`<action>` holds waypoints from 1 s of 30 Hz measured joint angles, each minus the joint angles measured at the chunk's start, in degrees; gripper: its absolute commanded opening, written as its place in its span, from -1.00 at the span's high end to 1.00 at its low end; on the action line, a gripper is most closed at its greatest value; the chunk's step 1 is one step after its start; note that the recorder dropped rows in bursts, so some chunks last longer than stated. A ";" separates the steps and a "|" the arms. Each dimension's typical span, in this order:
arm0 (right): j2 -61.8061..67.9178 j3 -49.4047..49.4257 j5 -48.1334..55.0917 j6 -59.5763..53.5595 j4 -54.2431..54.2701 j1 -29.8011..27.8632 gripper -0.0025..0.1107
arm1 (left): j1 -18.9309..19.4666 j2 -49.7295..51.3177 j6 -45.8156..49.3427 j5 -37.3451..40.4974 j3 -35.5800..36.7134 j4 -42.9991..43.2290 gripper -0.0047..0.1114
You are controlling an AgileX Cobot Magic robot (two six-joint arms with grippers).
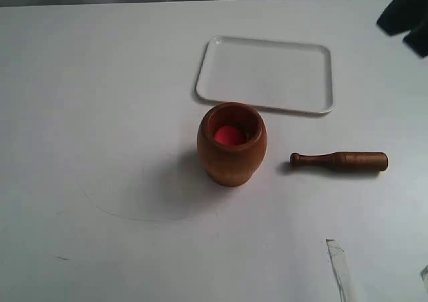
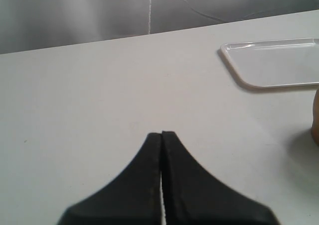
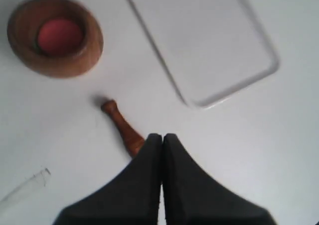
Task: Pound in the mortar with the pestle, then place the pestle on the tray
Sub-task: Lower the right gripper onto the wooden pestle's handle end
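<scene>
The orange-brown mortar (image 1: pixel 232 143) stands upright mid-table, red showing inside; the right wrist view shows the mortar (image 3: pixel 55 36) from above. To its right the dark brown pestle (image 1: pixel 339 161) lies flat, knob toward the mortar. Behind them lies the white tray (image 1: pixel 267 73), bare. High above the table, my right gripper (image 3: pixel 162 135) is shut and empty, its fingers hiding the thick end of the pestle (image 3: pixel 122 127). A dark part of the right arm (image 1: pixel 408 18) shows at the top right corner. My left gripper (image 2: pixel 162 133) is shut over bare table, with the tray (image 2: pixel 274 63) off to one side.
A strip of clear tape (image 1: pixel 339 265) lies on the white table (image 1: pixel 100 115) near the front right. A grey curtain (image 2: pixel 99 11) hangs behind the table's far edge.
</scene>
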 measured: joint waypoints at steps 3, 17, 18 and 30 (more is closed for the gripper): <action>7.31 0.00 1.60 -1.58 -4.25 3.34 0.96 | 0.00 0.00 0.00 0.00 0.00 0.00 0.92; 23.28 6.19 -3.18 -1.91 -8.12 12.18 0.96 | 0.00 0.00 0.00 0.00 0.00 0.00 0.92; 22.94 8.23 -5.31 -1.91 -8.22 12.27 0.96 | 0.00 0.00 0.00 0.00 0.00 0.00 0.92; 19.76 19.91 -23.14 -2.24 -9.61 12.31 0.43 | 0.00 0.00 0.00 0.00 0.00 0.00 0.92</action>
